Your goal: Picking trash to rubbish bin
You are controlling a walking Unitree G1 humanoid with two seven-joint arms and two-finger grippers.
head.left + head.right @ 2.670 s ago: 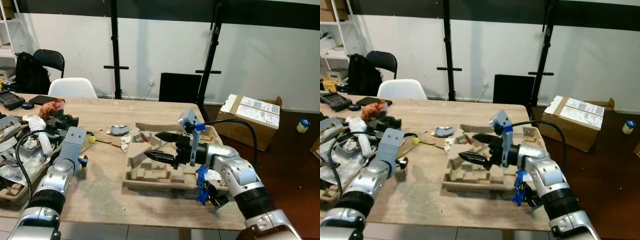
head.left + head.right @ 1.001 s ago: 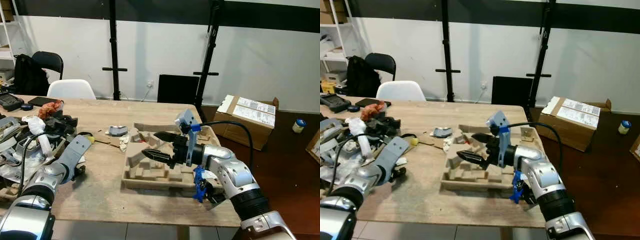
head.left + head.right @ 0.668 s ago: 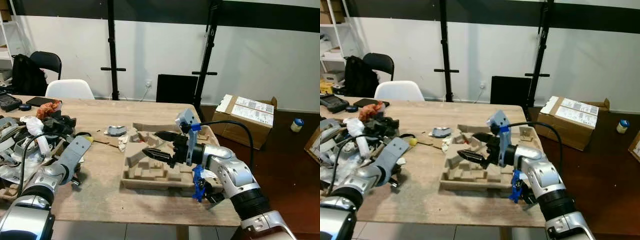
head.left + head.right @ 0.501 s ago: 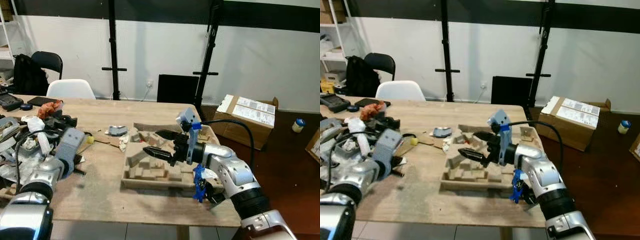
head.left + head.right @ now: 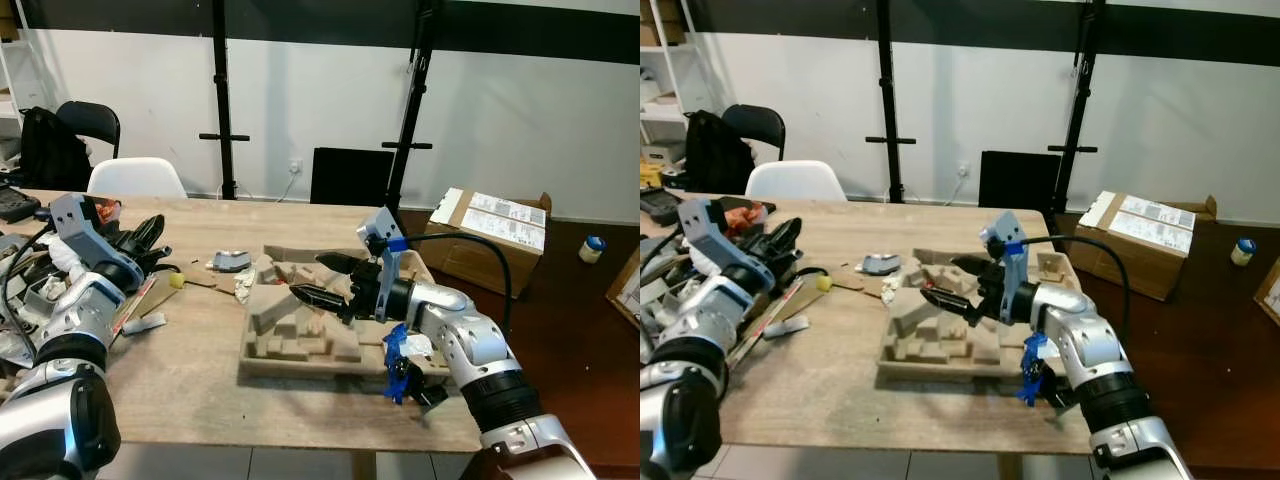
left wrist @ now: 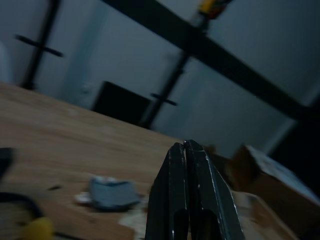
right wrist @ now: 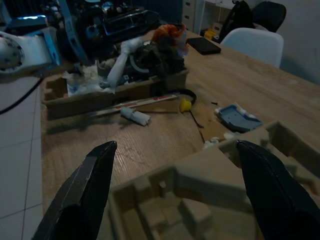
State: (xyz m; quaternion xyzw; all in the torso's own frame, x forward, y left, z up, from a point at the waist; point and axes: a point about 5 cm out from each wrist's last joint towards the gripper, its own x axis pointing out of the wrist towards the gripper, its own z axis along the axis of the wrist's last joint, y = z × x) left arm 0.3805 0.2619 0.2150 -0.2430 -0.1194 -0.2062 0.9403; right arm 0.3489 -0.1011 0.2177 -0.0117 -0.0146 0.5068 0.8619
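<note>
Hovering over the pulp tray point(image 5: 300, 350), right end effector point(image 5: 322, 280) spread.

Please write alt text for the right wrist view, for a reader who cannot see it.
The right gripper, fingers wide open, hovers over a moulded cardboard tray on a wooden table. Beyond lie a small yellow ball, a grey plastic piece and a box of clutter.

- pulp packaging tray point(image 5: 300, 345) on table point(image 5: 200, 400), centre-right
- clutter pile point(image 5: 40, 270) at table's left edge
- cardboard box point(image 5: 490, 225) on floor, right of table
</note>
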